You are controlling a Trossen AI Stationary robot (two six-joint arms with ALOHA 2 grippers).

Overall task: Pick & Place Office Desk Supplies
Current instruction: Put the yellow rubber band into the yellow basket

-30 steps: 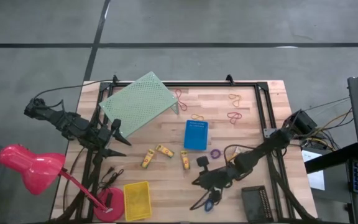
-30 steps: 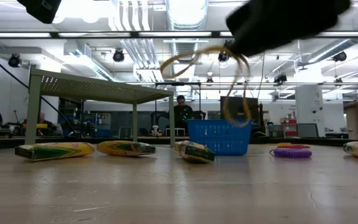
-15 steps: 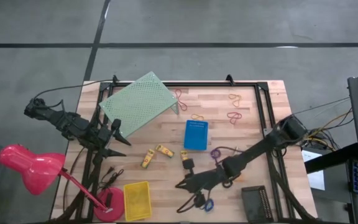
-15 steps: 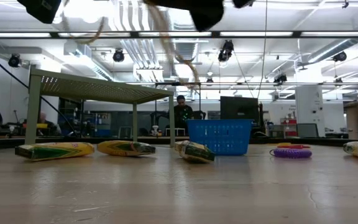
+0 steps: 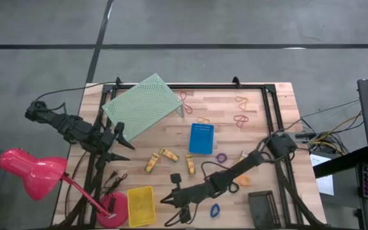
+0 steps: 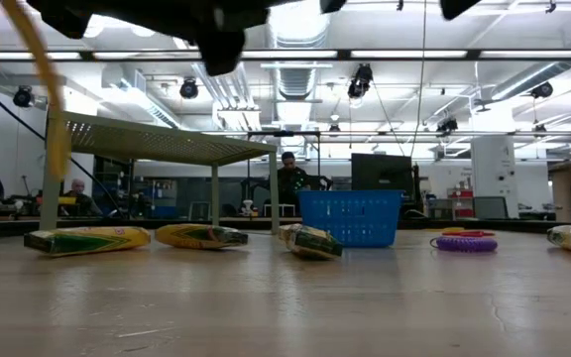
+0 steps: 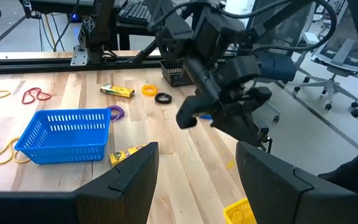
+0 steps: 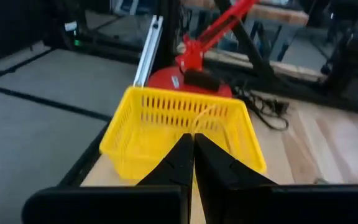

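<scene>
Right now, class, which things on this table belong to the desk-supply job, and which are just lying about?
Job: rubber band held by the right gripper; yellow-gold pieces; purple ring; orange ring; loose rubber bands.
Lying about: red lamp; green riser; left gripper, waiting open.

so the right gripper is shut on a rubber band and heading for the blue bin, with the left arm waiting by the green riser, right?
Not the blue bin. The right wrist view looks straight at the yellow bin, with the right gripper shut on a rubber band; the high view puts that gripper beside the yellow bin. The left gripper does wait, open, by the green riser.
</scene>
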